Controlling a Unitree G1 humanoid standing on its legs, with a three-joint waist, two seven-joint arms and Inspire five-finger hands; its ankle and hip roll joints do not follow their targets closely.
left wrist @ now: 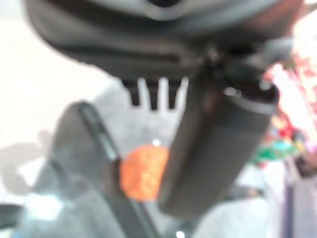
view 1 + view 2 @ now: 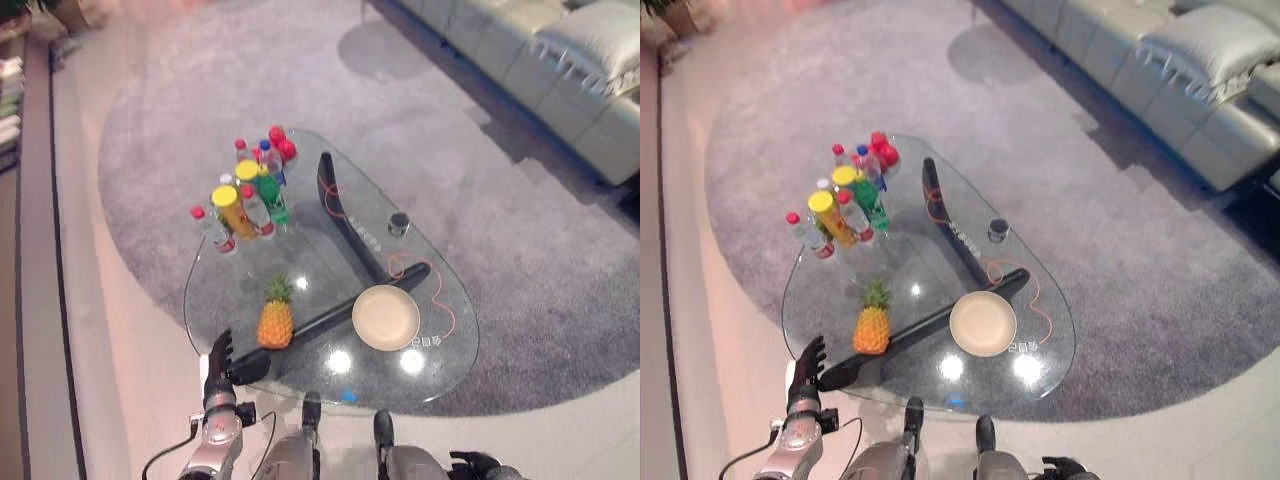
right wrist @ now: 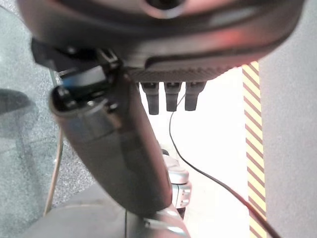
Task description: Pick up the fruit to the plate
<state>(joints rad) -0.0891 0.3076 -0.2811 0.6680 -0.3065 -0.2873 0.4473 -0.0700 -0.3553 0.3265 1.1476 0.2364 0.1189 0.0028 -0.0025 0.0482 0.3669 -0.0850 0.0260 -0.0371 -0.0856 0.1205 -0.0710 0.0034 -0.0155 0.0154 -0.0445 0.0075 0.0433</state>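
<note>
1. A glass coffee table (image 2: 440, 350) stands on a grey rug (image 2: 560, 300), with a pale sofa (image 2: 560, 70) at about 1 o'clock from it.
2. The pineapple (image 2: 275, 318) lies on its side on the glass near the table's front edge, leaves toward the far side; in the left wrist view it shows as an orange blur (image 1: 143, 171) past the fingers.
3. The plate (image 2: 386, 317), round and cream, lies flat at 3 o'clock of the pineapple, near it but apart, with nothing on it.
4. A cluster of bottles (image 2: 248, 195) with red, yellow and blue caps stands at 12 o'clock of the pineapple, well apart from it.
5. A small dark jar (image 2: 399, 224) sits at 12 o'clock of the plate.
6. The left hand (image 2: 221, 355) hovers at the table's front edge, at 8 o'clock of the pineapple, fingers straight and spread, holding nothing, not touching the fruit.
7. The right hand (image 2: 475, 465) shows at the lower edge, at 5 o'clock of the plate; its own wrist view shows the fingers (image 3: 171, 96) straight and empty.
</note>
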